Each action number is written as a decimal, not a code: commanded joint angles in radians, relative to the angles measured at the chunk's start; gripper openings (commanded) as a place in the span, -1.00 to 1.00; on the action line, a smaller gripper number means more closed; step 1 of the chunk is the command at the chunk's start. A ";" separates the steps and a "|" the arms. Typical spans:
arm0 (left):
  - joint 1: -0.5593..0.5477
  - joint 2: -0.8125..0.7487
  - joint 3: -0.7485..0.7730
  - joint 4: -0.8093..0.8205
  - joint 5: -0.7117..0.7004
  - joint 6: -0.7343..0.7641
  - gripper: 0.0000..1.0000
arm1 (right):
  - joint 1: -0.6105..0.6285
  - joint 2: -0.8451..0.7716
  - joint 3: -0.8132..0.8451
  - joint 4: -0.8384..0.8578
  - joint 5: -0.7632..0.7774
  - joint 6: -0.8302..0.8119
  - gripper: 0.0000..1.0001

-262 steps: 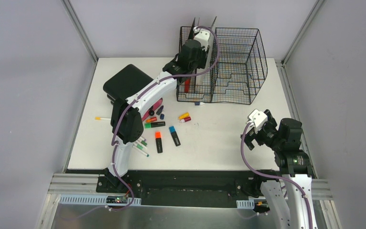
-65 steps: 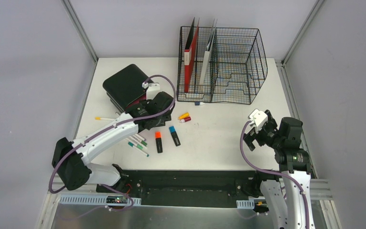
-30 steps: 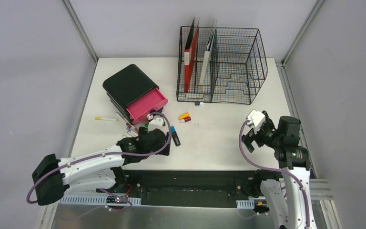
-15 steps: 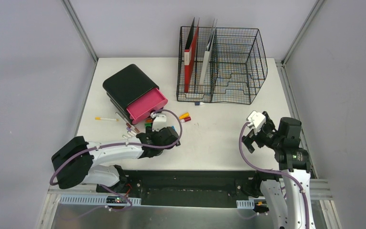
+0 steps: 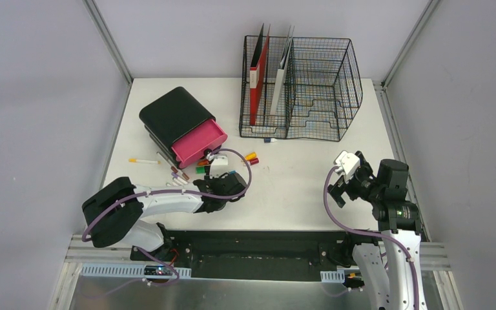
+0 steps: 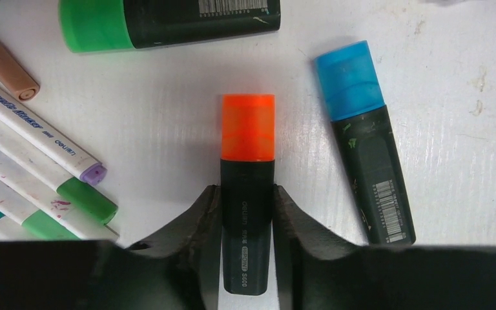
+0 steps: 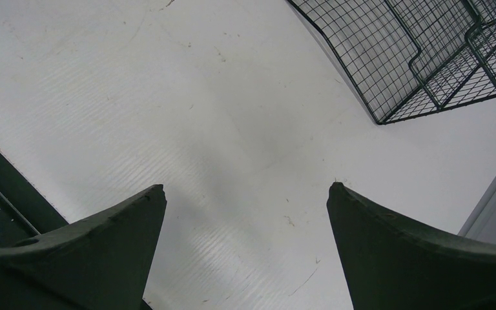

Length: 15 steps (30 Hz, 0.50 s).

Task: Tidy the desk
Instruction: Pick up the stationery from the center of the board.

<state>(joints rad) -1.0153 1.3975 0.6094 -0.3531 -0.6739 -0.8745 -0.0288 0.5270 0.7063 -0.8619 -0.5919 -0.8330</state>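
The white desk [image 5: 297, 181] holds scattered pens and highlighters at the front left. My left gripper [image 5: 223, 187] is down low over them. In the left wrist view it [image 6: 245, 190] is shut on the black body of an orange-capped highlighter [image 6: 248, 132] that lies flat on the desk. A blue-capped highlighter [image 6: 361, 139] lies just right of it and a green-capped one [image 6: 168, 19] lies beyond. My right gripper [image 5: 339, 184] is open and empty above bare desk [image 7: 245, 129] at the right.
A black drawer box [image 5: 171, 113] with its pink drawer [image 5: 199, 143] pulled open stands at the back left. A black wire-mesh rack [image 5: 310, 90] with a red folder [image 5: 256, 77] stands at the back. Several pens [image 6: 32, 168] lie left of the gripper.
The pink drawer has stayed open since 2.2 s ago. My left arm has dropped low and reached over the highlighters, and its elbow has swung right. The right arm has barely moved.
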 commanded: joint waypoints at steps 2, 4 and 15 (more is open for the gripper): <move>-0.007 0.002 -0.011 -0.010 0.065 0.006 -0.75 | -0.014 0.001 0.005 0.006 -0.031 -0.015 0.98; -0.007 -0.016 -0.010 -0.017 0.103 0.042 -0.85 | -0.014 0.003 0.006 0.003 -0.032 -0.017 0.98; -0.035 -0.435 -0.042 0.019 0.378 0.439 -1.00 | -0.016 0.015 0.005 -0.001 -0.036 -0.022 0.98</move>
<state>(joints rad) -1.0416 1.1419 0.5610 -0.3721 -0.4389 -0.6556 -0.0360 0.5335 0.7063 -0.8673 -0.5922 -0.8375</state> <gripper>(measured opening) 0.298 0.988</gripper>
